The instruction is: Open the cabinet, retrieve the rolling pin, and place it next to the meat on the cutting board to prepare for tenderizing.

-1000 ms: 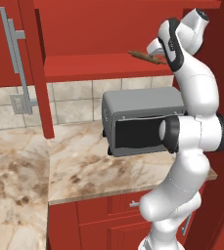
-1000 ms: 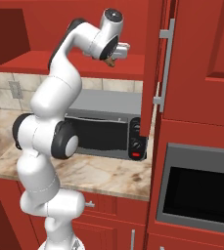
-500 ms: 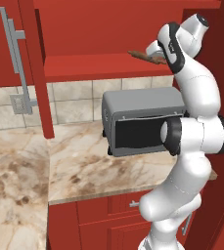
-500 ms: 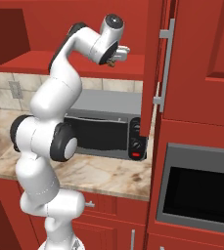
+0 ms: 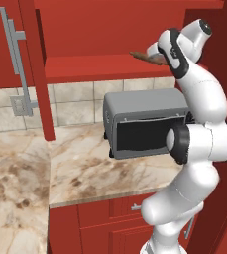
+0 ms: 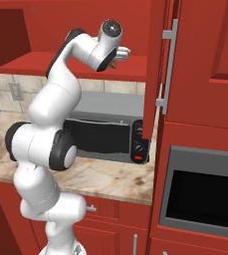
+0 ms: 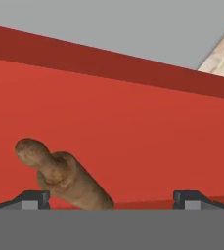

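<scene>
- Your gripper (image 7: 111, 197) is up inside the open cabinet (image 5: 105, 30), just over its red inner shelf (image 5: 100, 67); in the hand view the two dark fingertips (image 7: 33, 197) stand wide apart at the bottom, with the shelf's red surface running away behind them.
- The rolling pin (image 7: 64, 178) lies between those tips — nearer the one on the view's left, its knobbed handle pointing up and left. You can see a clear gap to the other tip, so the jaws are spread and nothing is clamped. Whether the near tip touches the wood, you cannot tell.
- From the left base view the rolling pin (image 5: 147, 57) shows as a slim brown bar sticking out leftward from the hand, at the shelf's right end, tilted a little.
- From the right base view the hand (image 6: 116, 54) sits at the shelf's front edge, and a bit of brown wood shows just beside it.
- The cabinet's left door (image 5: 16, 59) is swung open, its silver bar handle (image 5: 10, 54) facing you; the right door (image 6: 158, 69) shows edge-on, also open.
- Below the shelf a grey toaster oven (image 5: 144, 121) stands on the marble counter (image 5: 80, 168), well under the pin.
</scene>
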Controlling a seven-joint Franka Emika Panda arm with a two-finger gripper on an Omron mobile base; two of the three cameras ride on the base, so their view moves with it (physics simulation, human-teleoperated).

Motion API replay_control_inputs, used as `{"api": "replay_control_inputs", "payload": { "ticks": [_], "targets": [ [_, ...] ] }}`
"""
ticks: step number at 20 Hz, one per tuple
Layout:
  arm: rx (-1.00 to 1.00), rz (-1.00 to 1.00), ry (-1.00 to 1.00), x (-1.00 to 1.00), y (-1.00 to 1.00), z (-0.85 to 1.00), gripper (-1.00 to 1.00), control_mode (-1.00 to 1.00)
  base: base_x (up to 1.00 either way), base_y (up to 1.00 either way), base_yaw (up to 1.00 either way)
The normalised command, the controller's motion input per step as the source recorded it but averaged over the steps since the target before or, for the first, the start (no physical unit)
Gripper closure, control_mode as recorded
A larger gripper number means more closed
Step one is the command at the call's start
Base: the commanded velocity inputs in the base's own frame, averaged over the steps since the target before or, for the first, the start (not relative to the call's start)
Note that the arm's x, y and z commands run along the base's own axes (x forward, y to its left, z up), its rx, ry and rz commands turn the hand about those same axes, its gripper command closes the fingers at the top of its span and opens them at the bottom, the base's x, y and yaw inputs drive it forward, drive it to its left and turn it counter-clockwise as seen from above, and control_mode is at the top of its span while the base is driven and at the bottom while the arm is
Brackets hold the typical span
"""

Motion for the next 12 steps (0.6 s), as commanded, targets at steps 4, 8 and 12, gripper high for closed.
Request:
{"api": "replay_control_inputs", "payload": {
  "ticks": [4, 8, 12],
  "targets": [
    [-0.12, 0.08, -0.23, 0.00, -0.35, -0.12, -1.00, -1.00, 0.00, 0.00, 0.00],
    [-0.12, 0.08, -0.14, 0.07, -0.35, -0.28, -1.00, -1.00, 0.00, 0.00, 0.00],
    [-0.10, 0.07, -0.07, 0.14, -0.40, -0.34, -1.00, -1.00, 0.00, 0.00, 0.00]
  ]
}}
